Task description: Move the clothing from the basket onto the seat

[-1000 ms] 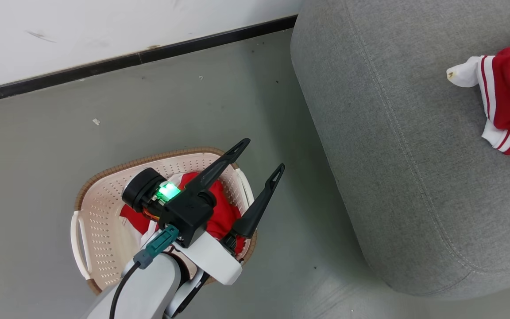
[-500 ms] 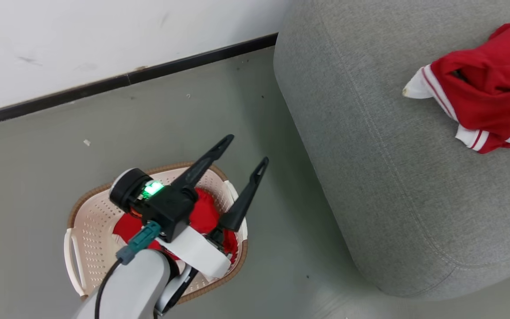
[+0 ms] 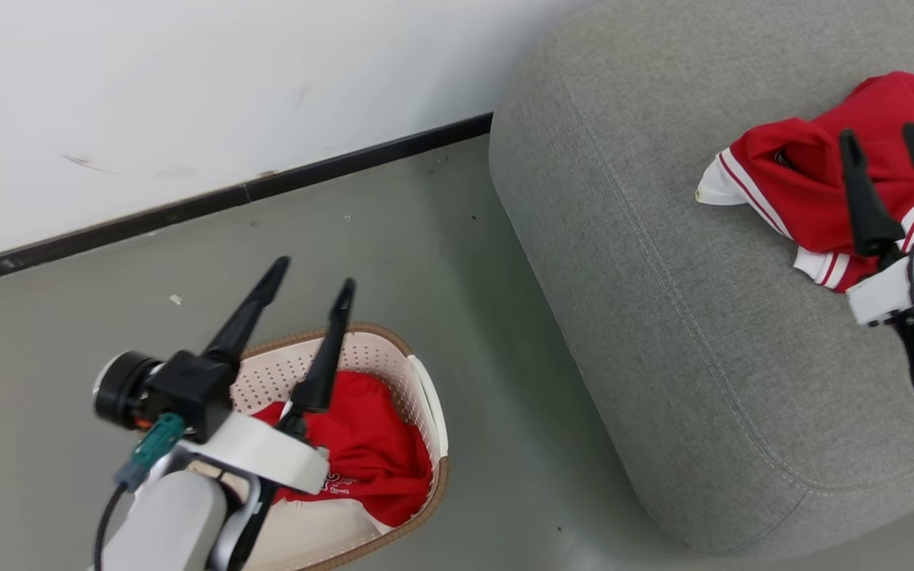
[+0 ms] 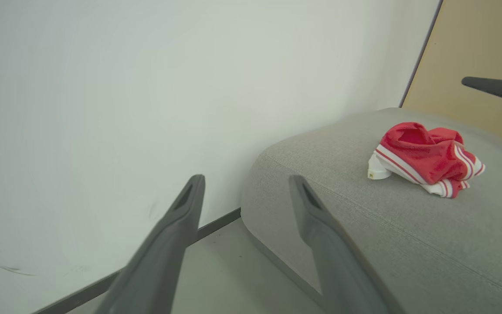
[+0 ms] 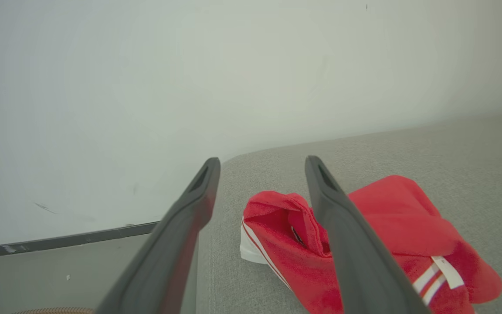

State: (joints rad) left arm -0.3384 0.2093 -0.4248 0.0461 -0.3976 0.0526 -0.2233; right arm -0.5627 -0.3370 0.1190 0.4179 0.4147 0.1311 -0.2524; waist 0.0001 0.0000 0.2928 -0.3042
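Home — sofa seat point(image 3: 663, 333), laundry basket point(image 3: 382, 354)

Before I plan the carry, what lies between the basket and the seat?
Just bare grey floor between basket and seat, in the head view.

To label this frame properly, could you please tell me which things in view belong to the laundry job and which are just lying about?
Job: basket; lettered red garment inside it; seat; striped red garment on it; left tool, open; right tool, open.
Lying about: pale scrap on the floor; black skirting; tan panel.
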